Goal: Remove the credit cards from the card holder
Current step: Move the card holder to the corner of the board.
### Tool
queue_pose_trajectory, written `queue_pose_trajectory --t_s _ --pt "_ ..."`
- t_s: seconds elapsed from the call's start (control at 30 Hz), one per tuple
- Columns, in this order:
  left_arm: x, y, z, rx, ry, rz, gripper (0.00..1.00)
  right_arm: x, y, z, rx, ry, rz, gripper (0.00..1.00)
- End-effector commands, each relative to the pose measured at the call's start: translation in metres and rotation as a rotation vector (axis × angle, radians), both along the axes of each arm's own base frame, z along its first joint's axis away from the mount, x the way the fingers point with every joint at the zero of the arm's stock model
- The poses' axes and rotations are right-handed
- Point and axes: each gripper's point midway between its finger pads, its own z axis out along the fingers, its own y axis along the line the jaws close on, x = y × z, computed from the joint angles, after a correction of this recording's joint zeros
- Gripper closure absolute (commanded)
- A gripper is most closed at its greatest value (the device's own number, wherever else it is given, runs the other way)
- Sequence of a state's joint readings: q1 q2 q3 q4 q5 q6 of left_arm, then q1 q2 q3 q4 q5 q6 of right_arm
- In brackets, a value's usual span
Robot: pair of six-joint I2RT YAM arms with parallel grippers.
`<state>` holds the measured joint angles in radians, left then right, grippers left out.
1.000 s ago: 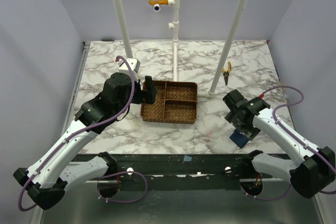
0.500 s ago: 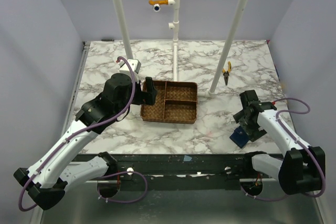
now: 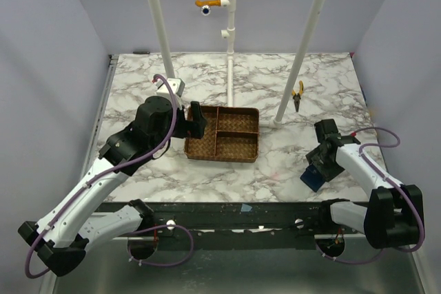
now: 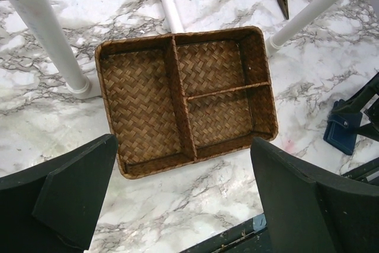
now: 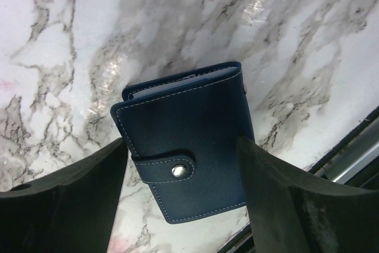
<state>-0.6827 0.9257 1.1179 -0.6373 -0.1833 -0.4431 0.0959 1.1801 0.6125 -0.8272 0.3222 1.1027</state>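
The right gripper (image 5: 180, 152) has dropped over the navy card holder (image 5: 189, 117) — snapped shut, flat on the marble table (image 5: 177, 16) near the front edge. Its jaws have narrowed to the holder's sides, though I can't tell if they pinch it. The left gripper (image 4: 183, 140) still hangs wide open above the wicker tray (image 4: 102, 69).

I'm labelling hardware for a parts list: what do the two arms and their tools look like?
The left arm and right arm both have white links, black joints and bases. A purple cable loops along each. The tools end in broad matte black wedge fingers.
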Motion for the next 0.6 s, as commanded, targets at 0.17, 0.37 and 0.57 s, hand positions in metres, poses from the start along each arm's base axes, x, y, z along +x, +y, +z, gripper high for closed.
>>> queue_pose_trajectory --t_s 0.17,0.37,0.57 --pt "-0.003 -0.016 -0.03 -0.019 0.114 -0.033 0.02 0.044 0.035 0.003 0.132 -0.144 0.178 0.46" --pt "-0.008 -0.032 -0.049 -0.058 0.196 -0.073 0.02 0.051 0.079 0.014 0.136 -0.172 0.339 0.46" --pt "-0.02 -0.052 -0.07 -0.113 0.288 -0.156 0.04 0.041 0.113 0.016 0.194 -0.181 0.473 0.46"
